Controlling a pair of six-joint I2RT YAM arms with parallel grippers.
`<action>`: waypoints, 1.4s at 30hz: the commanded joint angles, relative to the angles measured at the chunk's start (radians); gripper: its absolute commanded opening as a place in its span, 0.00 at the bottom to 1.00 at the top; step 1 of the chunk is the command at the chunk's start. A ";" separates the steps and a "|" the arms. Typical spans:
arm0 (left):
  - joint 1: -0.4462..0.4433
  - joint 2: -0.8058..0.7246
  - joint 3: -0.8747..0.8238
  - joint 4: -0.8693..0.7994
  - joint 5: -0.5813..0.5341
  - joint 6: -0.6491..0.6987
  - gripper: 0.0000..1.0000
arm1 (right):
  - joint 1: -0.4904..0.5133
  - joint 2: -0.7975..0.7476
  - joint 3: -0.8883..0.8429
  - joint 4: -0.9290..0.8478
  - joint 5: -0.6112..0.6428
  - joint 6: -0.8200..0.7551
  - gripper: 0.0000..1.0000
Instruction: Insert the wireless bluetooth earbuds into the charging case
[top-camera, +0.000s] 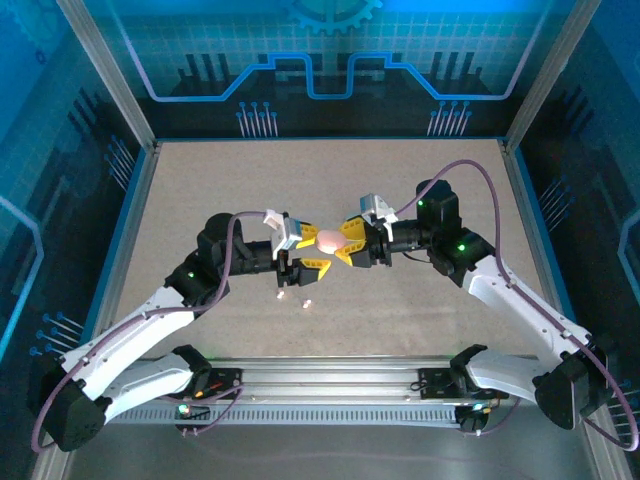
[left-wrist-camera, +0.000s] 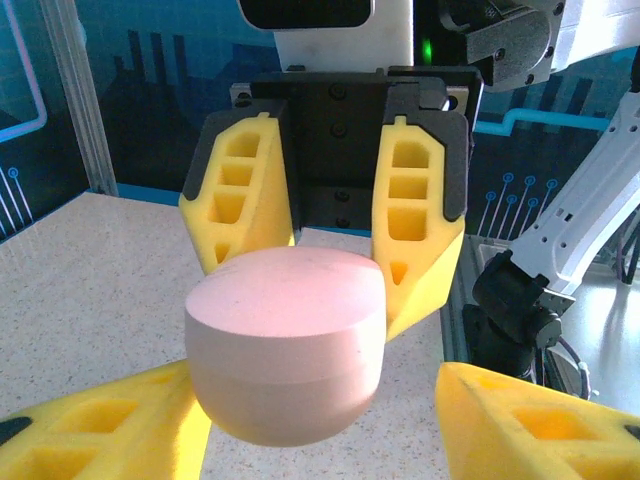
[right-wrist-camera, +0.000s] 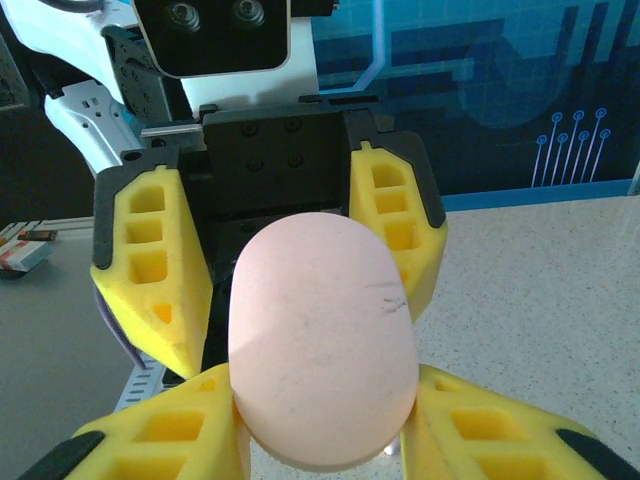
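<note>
1. Right claw (top-camera: 342, 246) looks clamped on the pink charging case (top-camera: 328, 240). In its wrist view its yellow fingers (right-wrist-camera: 170, 440) sit snug against both sides. The left claw (top-camera: 313, 252) meets it nose to nose with its jaws spread around the same case. There's a gap beside one finger, so I'd say it isn't gripping.
2. The case is held up over the middle of the counter (top-camera: 200, 200). The lid is shut and a seam (left-wrist-camera: 290, 352) runs round the shell.
3. Two tiny pale specks, probably earbuds (top-camera: 281, 294), lie on the counter a bit toward the near edge from the claws.
4. Handling guess: the case is a stiff, smooth shell, so it's light but slippy. Better to hold it below the seam so the lid can swing. The buds look featherlight and glossy, so they'd squirt out of fat fingers unless pinched gently across the body.
5. Hard to tell: where the hinge is, the case's far side, and the colour or shape of those specks.
</note>
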 joint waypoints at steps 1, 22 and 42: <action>-0.011 0.009 0.046 -0.003 0.054 -0.007 0.59 | 0.014 -0.007 -0.002 0.014 -0.001 -0.031 0.37; -0.016 0.045 0.084 -0.072 0.082 0.002 0.42 | 0.031 -0.033 -0.039 0.081 0.041 -0.030 0.38; -0.018 0.047 0.078 -0.145 0.084 0.054 0.32 | -0.035 -0.036 -0.024 0.076 0.125 0.123 0.54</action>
